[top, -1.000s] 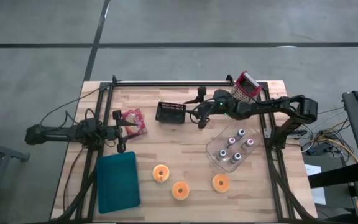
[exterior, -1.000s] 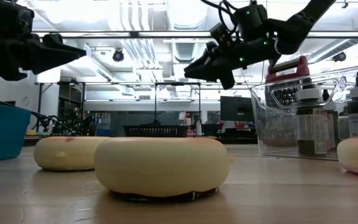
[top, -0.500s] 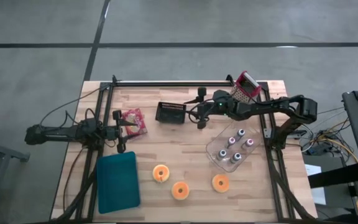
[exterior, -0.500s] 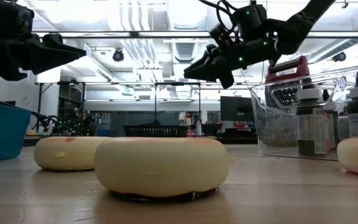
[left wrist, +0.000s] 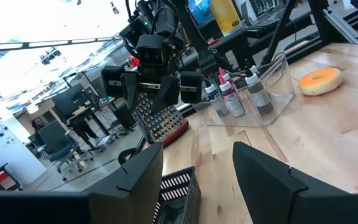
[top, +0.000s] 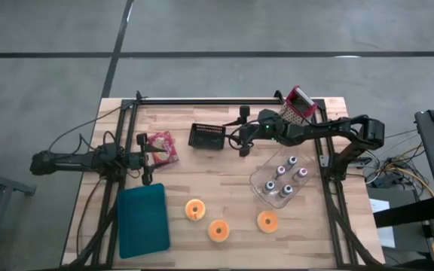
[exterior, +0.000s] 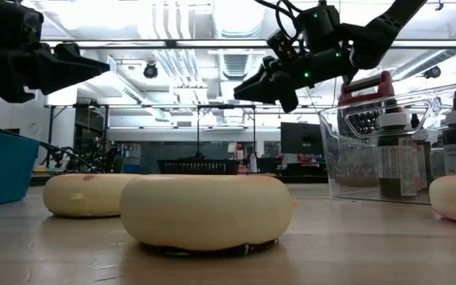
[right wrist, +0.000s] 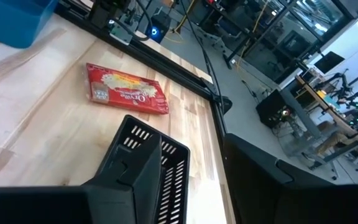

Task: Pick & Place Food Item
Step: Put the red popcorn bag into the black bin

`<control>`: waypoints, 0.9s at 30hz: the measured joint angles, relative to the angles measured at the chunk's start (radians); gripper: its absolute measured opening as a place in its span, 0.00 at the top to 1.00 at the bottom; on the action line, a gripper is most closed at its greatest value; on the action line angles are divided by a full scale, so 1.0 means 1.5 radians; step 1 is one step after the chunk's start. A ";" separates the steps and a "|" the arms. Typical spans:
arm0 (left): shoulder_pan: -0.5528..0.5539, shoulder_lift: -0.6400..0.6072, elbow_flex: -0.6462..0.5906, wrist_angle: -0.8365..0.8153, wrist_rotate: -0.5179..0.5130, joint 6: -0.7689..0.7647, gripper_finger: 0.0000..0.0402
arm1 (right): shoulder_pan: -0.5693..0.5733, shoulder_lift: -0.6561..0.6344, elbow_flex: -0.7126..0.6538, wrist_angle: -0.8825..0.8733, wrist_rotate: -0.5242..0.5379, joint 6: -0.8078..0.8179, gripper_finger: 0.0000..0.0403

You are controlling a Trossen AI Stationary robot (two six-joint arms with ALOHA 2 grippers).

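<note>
High view: the right gripper [top: 245, 140] hangs just beside the black wire basket [top: 207, 135], at its 3 o'clock. The red flat food packet [top: 161, 147] lies on the wooden tabletop [top: 224, 181] at the basket's 9 o'clock, with the left gripper [top: 146, 156] just beside it.

Low view: both grippers hang above the tabletop; three pale ring-shaped doughnuts [exterior: 205, 210] sit in front.

Left wrist view: the left jaws stand apart, empty.

Right wrist view: the right jaws stand apart, empty, over the basket [right wrist: 157, 168]; the packet [right wrist: 126, 89] lies beyond it.
</note>
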 joint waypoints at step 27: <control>0.000 0.058 0.047 -0.078 -0.231 -0.274 0.50 | 0.000 0.000 0.000 -0.001 0.001 -0.001 0.59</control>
